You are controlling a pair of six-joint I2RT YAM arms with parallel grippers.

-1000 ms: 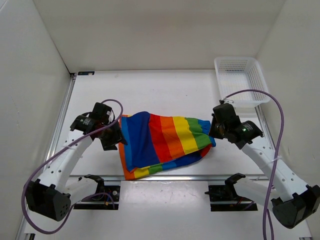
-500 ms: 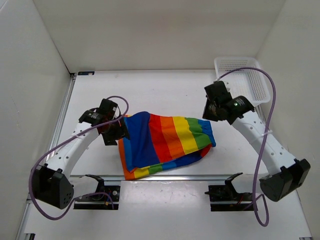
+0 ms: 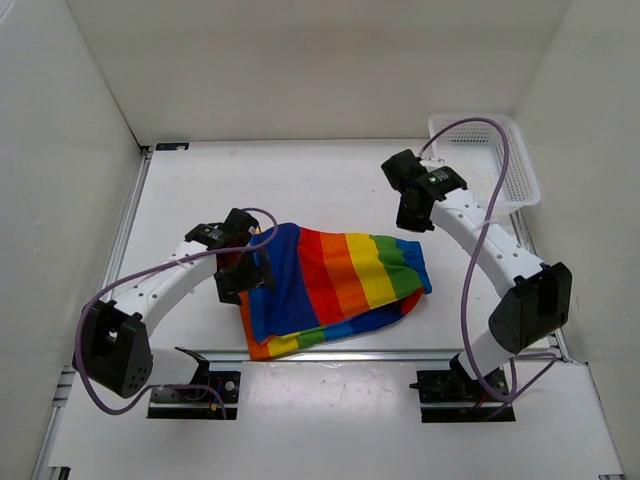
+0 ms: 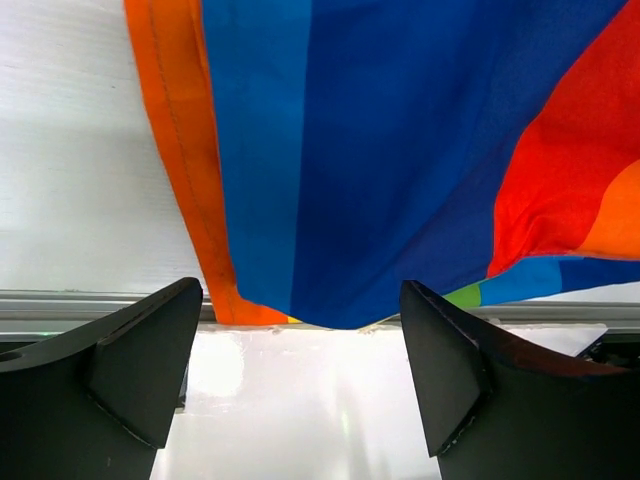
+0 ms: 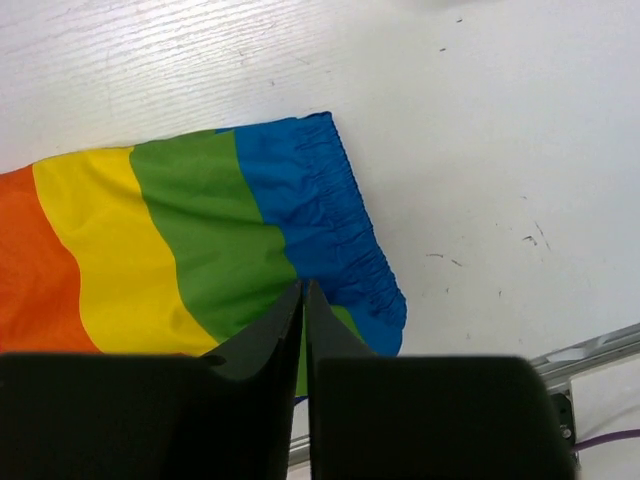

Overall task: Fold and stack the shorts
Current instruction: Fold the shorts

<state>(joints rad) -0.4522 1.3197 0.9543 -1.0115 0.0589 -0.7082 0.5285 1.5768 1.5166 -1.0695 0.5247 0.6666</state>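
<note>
Shorts [image 3: 330, 282] now apart from right gripper [image 3: 409, 224].

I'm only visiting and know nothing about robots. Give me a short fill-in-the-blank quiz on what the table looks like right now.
1. The left gripper is over the dark blue end of the shorts with its jaws ____.
2. The right gripper is shut and holds ____.
3. The white basket stands in the far ____ corner of the table.

Missing words: open; nothing; right.
</note>
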